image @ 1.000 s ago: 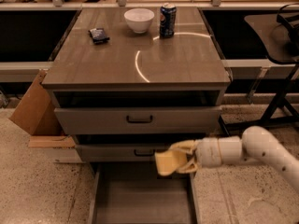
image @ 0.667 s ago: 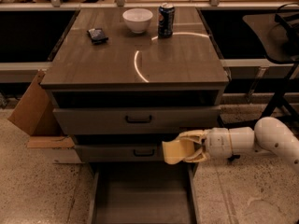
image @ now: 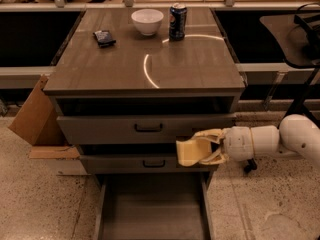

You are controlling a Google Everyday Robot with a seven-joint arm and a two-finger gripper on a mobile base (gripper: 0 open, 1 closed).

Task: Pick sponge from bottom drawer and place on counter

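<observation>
My gripper (image: pixel 197 149) reaches in from the right on a white arm and is shut on the pale yellow sponge (image: pixel 189 151). It holds the sponge in the air in front of the middle drawer, above the right part of the open bottom drawer (image: pixel 150 211). The bottom drawer's flat floor shows nothing in it. The counter (image: pixel 150 59) lies above, glossy with a curved light reflection.
On the counter stand a white bowl (image: pixel 147 21), a dark soda can (image: pixel 177 21) and a small dark packet (image: pixel 104 37). Two upper drawers (image: pixel 145 129) with black handles are closed. A cardboard box (image: pixel 32 116) leans at the left. A black chair base (image: pixel 305 59) stands at the right.
My gripper has risen with the sponge and shifted right, from in front of the middle drawer's lower edge to just under the top drawer. The view has shifted slightly.
</observation>
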